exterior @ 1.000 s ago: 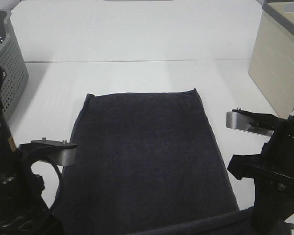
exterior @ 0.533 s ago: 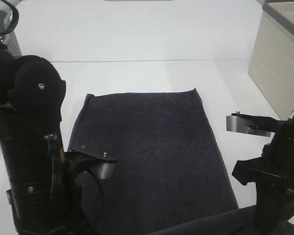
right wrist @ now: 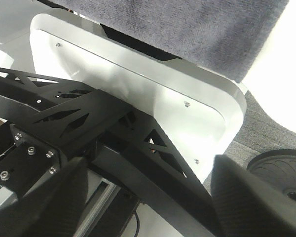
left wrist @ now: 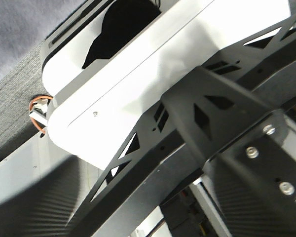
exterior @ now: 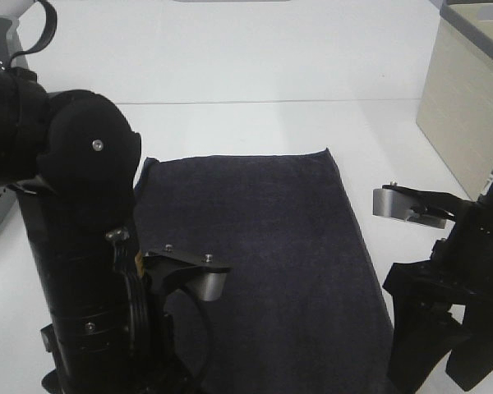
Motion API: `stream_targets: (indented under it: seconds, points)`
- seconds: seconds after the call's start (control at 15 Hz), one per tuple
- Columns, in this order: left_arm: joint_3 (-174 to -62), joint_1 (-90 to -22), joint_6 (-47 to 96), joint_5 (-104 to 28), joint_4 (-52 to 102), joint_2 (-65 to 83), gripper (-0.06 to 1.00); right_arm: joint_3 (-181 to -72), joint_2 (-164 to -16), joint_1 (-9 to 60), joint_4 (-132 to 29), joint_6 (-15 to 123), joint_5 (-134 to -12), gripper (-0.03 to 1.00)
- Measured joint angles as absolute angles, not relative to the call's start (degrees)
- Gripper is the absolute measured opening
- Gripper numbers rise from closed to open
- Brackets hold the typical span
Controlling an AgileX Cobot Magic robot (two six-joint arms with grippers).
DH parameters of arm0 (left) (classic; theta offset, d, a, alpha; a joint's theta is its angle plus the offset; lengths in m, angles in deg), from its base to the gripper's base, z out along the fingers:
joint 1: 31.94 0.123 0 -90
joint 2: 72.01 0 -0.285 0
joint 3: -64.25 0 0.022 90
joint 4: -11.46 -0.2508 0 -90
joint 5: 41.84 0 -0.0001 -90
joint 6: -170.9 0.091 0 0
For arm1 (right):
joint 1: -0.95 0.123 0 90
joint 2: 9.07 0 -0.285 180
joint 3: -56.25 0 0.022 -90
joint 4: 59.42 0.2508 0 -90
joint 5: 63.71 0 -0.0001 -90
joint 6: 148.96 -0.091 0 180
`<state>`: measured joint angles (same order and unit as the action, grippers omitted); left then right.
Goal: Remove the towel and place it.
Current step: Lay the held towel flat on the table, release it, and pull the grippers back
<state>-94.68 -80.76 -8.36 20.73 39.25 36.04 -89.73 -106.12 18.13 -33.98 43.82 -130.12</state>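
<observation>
Lying flat at centre frame on the white table [exterior: 230, 66]: towel [exterior: 271, 238], dark navy, far hem straight, lower left part hidden behind the left arm [exterior: 74, 246].
Left claw [left wrist: 143, 168]: fingers wide apart, nothing held.
Right claw [right wrist: 150, 163]: fingers wide apart, nothing held; the towel's edge hangs in that wrist view.
Right arm [exterior: 452, 320]: lower right of frame, just beside the towel's right hem.
Basket [exterior: 0, 39]: grey, upper left.
Box [exterior: 468, 107]: beige, upper right, apart from the towel.
</observation>
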Motion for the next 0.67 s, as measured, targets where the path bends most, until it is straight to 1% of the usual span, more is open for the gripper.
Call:
stream_targets:
  seconds: [0.07,0.27,0.33,0.47,0.67]
  points:
    - [-96.1,-80.8,-8.1,21.1,39.2,36.0,0.86,-89.7,-105.8,18.1,-34.0,43.9,-130.1,0.72]
    - [-100.6,-80.1,-6.2,21.3,38.8,36.0,0.89,-89.8,-104.2,18.1,-34.1,43.9,-128.2,0.73]
    - [-102.0,-78.7,-5.1,21.3,38.2,36.0,0.89,-90.5,-104.0,18.1,-34.7,43.7,-126.9,0.73]
    - [-104.2,-73.4,-3.0,20.7,37.5,36.0,0.89,-94.4,-103.9,18.0,-38.4,41.8,-124.1,0.73]
    - [-107.6,-62.2,2.6,19.4,36.8,36.3,0.89,-105.4,-105.6,16.0,-40.3,41.5,-124.4,0.73]
